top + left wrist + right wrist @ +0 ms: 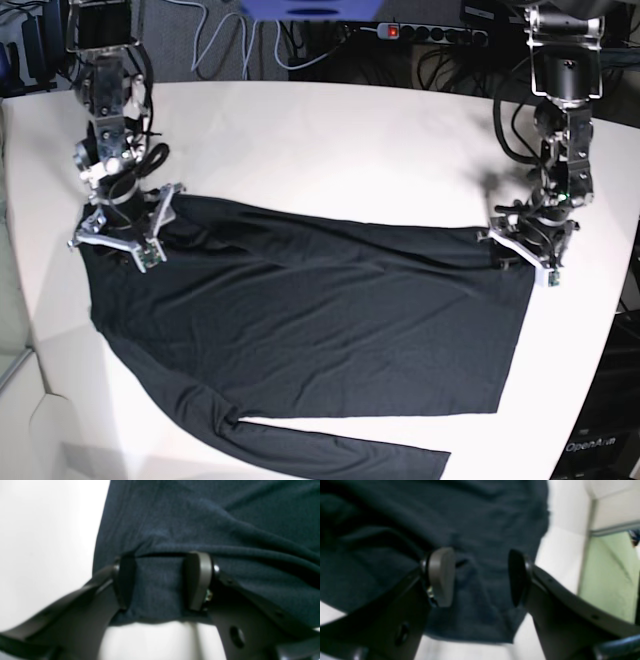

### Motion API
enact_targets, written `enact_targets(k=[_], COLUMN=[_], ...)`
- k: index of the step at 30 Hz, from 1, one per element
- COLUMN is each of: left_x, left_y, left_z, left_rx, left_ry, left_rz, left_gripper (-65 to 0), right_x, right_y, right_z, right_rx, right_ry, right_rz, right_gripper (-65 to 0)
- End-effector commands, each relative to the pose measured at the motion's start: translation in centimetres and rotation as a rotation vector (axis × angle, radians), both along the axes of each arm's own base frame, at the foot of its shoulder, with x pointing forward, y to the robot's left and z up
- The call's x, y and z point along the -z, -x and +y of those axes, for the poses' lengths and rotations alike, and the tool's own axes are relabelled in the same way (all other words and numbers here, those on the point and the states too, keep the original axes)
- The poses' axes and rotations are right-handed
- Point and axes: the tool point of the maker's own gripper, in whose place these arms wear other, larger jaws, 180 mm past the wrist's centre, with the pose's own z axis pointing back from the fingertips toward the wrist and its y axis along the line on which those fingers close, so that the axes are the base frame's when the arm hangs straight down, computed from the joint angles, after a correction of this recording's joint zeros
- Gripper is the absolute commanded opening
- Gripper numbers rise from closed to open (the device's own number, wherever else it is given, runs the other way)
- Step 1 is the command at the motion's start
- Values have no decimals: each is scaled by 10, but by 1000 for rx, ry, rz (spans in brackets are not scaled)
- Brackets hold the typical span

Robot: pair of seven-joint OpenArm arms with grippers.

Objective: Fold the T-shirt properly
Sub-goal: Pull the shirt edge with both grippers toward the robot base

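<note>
The black T-shirt (320,330) lies spread flat on the white table (330,150), with one long sleeve (340,450) along the front edge. My left gripper (527,243) is down at the shirt's far right corner. In the left wrist view the left gripper (161,580) is open, with the cloth's edge (200,517) lying between the fingers. My right gripper (118,232) is still above the shirt near the shirt's far left corner. In the right wrist view the right gripper (482,577) is open above a corner of the cloth (445,510).
A power strip (430,32) and cables lie behind the table's back edge. The table's left edge drops off near the right arm, and a green floor (607,575) shows beyond it. The table's right edge runs close to the left arm.
</note>
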Motion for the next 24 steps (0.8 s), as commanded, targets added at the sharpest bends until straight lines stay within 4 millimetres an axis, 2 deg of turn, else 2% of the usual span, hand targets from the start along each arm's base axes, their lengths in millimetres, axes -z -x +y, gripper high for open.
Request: enact_targets(k=[1, 11, 15, 20, 22, 24], left_x=[22, 24, 24, 24, 24, 24], left_y=[24, 24, 24, 24, 24, 24], left_z=[9, 3, 3, 3, 3, 3], left_rx=[-21, -19, -19, -19, -19, -19], left_ry=[-27, -15, -15, -15, -15, -15], left_rz=[137, 137, 137, 137, 137, 137], left_gripper=[-319, -319, -319, -319, -319, -319], right_x=[-16, -48, -62, -51, -48, -48], right_y=[-7, -3, -11, -4, -2, -1], right_z=[1, -7, -27, -58, -64, -68], right_rx=[-14, 39, 132, 250, 269, 278], right_ry=[0, -19, -41, -66, -71, -69], right_rz=[-55, -145, -192, -177, -172, -173], right_gripper=[-298, -302, -302, -307, -352, -437])
